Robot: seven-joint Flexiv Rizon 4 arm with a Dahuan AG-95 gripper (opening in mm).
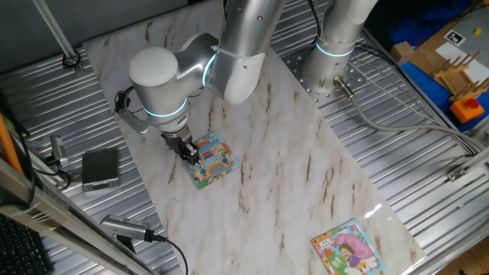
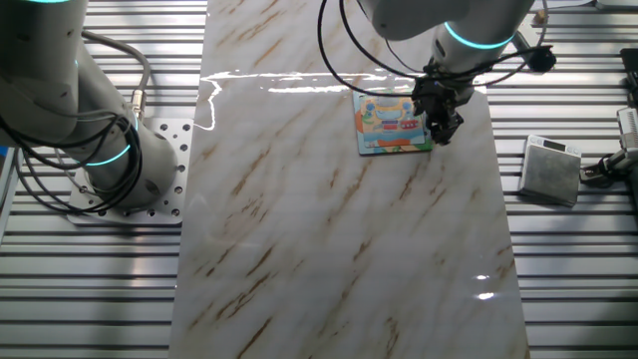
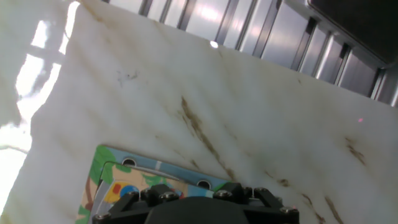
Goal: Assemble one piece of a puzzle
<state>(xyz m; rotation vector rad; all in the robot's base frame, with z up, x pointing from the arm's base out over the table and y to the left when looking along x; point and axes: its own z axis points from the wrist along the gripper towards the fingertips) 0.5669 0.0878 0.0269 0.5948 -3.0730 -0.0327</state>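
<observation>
The puzzle is a small square board with a teal, green and orange border, lying on the marble slab. My gripper hangs low over the puzzle's left corner, its dark fingers close together. In the other fixed view the gripper stands at the right edge of the puzzle. The hand view shows only the gripper's black body above the puzzle's border; the fingertips are cut off. The piece is hidden, and I cannot tell whether the fingers hold it.
A second puzzle with a pink-dressed girl lies at the slab's near right corner. A grey box with a cable sits on the ribbed metal left of the slab. Another arm's base stands behind the slab.
</observation>
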